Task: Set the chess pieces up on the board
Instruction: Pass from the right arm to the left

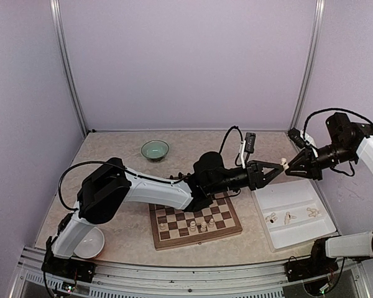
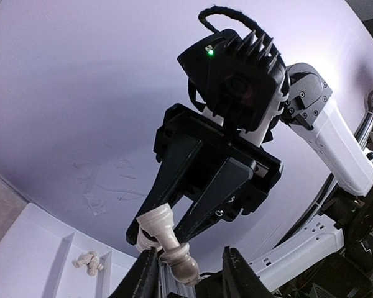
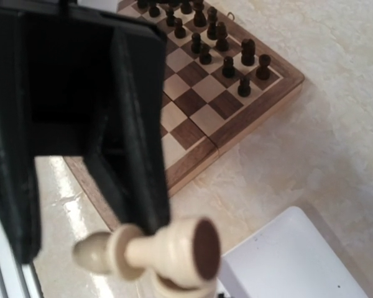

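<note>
- The right end effector [image 1: 288, 166] pinches a small cream wooden chess piece [image 2: 168, 238] in the air above the white plastic tray [image 1: 298, 233], probably for a handover.
- The left end effector [image 1: 277, 169] is spread around it, not gripping yet.
- The square wooden chessboard [image 1: 227, 231] lies on the desk to the left.

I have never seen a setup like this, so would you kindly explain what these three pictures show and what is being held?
These are two robot arms bolted at a table's near edge. The overhead picture shows both; the other two come from cameras on each wrist. On the table lie the board carrying a few chess pieces, a white tray with more cream pieces, a green bowl and a white bowl. Above the tray the left pincer and right pincer meet at one cream piece. The right pincer grips it; whether the left one has closed is unclear.
</note>
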